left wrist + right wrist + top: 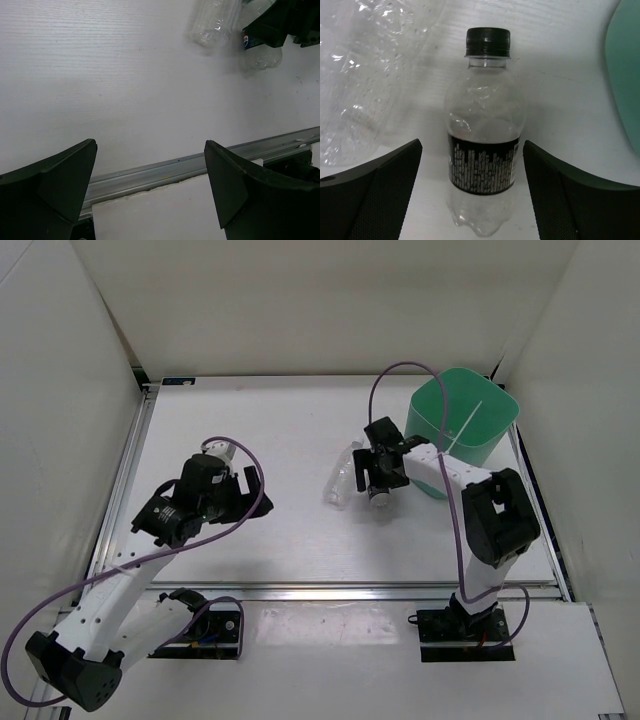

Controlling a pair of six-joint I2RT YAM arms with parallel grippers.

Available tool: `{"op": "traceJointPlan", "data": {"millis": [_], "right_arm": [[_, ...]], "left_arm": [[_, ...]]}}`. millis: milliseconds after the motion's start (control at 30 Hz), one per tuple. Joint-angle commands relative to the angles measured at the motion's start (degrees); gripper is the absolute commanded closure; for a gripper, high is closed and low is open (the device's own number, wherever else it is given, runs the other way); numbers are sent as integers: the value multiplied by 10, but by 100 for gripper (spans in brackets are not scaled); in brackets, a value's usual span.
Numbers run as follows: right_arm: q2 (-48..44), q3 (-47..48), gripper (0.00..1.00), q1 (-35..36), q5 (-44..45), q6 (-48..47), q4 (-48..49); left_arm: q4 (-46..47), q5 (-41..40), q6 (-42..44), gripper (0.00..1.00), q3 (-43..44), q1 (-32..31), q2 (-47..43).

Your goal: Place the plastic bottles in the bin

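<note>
Nearest to the arm bases, the left gripper (150,144) is over the white worktop (280,420) with its two black fingers spread wide and nothing between them. Further in, the right gripper (471,144) is spread too, one finger on each side of a small clear plastic bottle with black label and black cap (482,165). This bottle lies on the worktop with a gap to both fingers, just beside a plain clear crumpled plastic bottle (365,75). Behind them, at the far right, stands the mint-green tapered plastic bin (463,425).
</note>
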Motion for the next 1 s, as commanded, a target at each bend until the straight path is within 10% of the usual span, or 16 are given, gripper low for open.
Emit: {"op": "traceJointPlan", "data": {"millis": [0, 400, 633, 767, 967], "right_arm": [[25, 28, 16, 3, 28, 2, 9], [-45, 23, 71, 21, -15, 89, -89], [-173, 231, 73, 111, 128, 84, -225], [-151, 412, 73, 36, 254, 9, -224], [-100, 487, 64, -125, 201, -18, -188]], "left_arm": [[-17, -8, -7, 0, 1, 3, -16], [-23, -25, -18, 0, -11, 3, -44], [62, 57, -28, 0, -41, 15, 7], [74, 140, -15, 0, 22, 45, 101], [94, 222, -27, 0, 139, 67, 288]]}}
